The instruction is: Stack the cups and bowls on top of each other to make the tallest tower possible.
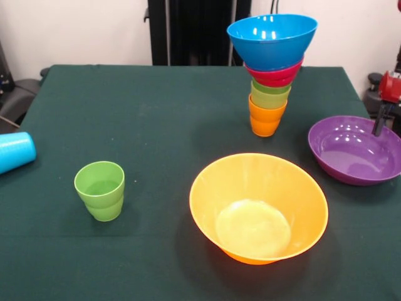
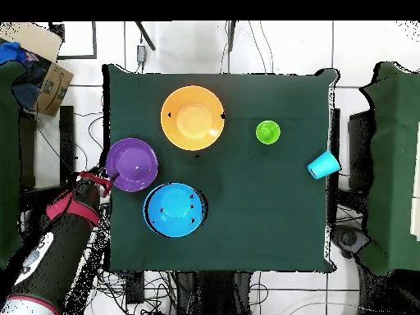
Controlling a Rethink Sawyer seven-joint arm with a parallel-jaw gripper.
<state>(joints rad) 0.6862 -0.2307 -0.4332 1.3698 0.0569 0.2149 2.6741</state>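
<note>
The tower [image 1: 269,75] stands at the table's back, right of centre: an orange cup lowest, lime green cups, a small red bowl, and a blue bowl [image 1: 272,39] on top; from overhead only the blue bowl [image 2: 175,209] shows. The wide purple bowl [image 1: 354,150] sits right of it, and also shows overhead [image 2: 131,164]. The large orange bowl [image 1: 258,207] is near the front. The green stepped cup [image 1: 100,190] stands alone at the left. A light blue cup [image 1: 14,150] lies on its side at the left edge. My gripper [image 1: 381,124] is at the purple bowl's outer rim [image 2: 105,178]. No yellow cup shows.
The red and black arm [image 2: 57,238] reaches in beside the table edge next to the purple bowl. The robot's black pedestal [image 1: 197,31] stands behind the table. A cardboard box [image 2: 45,78] sits off the table in the overhead view.
</note>
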